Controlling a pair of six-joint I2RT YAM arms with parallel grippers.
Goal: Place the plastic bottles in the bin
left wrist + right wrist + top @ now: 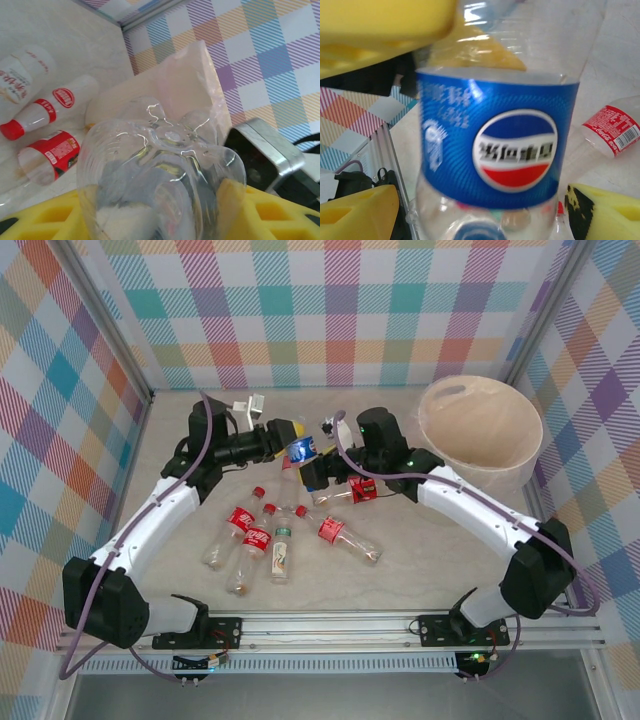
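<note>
A clear bottle with a blue label (pixel 301 450) hangs above the table between the two arms. My left gripper (pixel 280 442) is shut on its base end; in the left wrist view the clear bottle base (pixel 165 150) sits squeezed between the yellow pads (pixel 245 210). My right gripper (pixel 328 478) is at the cap end, open, its yellow fingers (pixel 360 212) standing either side of the blue-labelled bottle (pixel 500 145). Several red-labelled bottles (pixel 238 523) lie on the table below. The bin (pixel 480 430) stands at the far right.
More bottles lie near the front: one with a white and green label (pixel 282 550) and a red-labelled one (pixel 345 537). A small white camera mount sits on my left wrist. Checked walls close in the table on three sides.
</note>
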